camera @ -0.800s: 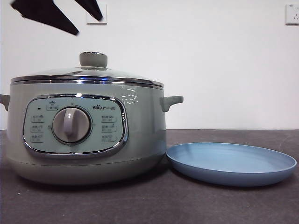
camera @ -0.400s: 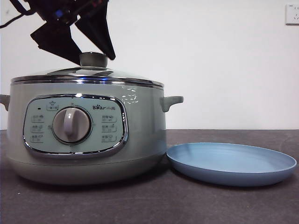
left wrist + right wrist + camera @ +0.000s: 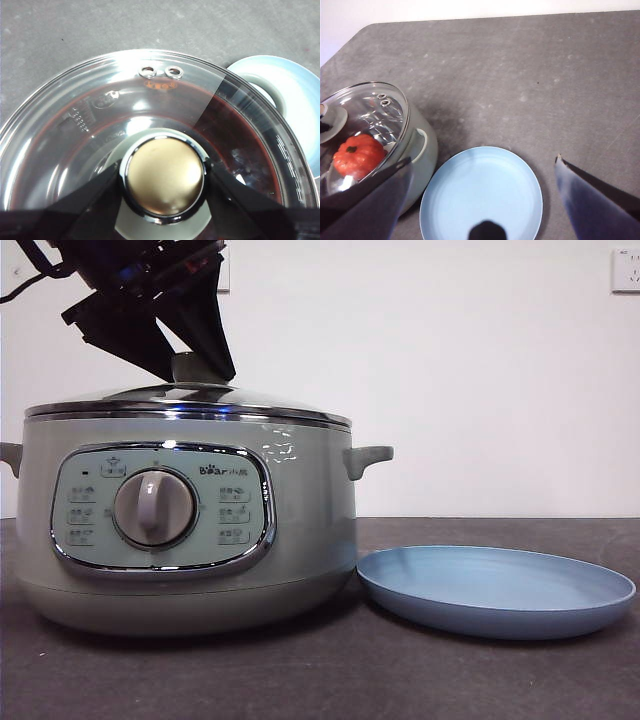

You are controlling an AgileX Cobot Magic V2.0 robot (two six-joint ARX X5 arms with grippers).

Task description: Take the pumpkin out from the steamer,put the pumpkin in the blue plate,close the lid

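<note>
Left hand (image 3: 162,182) grips the lid (image 3: 190,400) knob so it can lift it off the steamer (image 3: 190,530); right hand (image 3: 482,200) waits open.

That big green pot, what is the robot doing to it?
The left gripper has its jaws on either side of the knob of the lid, which sits on the steamer. The pumpkin is inside. The blue plate waits empty beside it, with the right gripper open above.

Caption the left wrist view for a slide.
Left hand straddles the glass lid's knob, jaws at either side.
</note>
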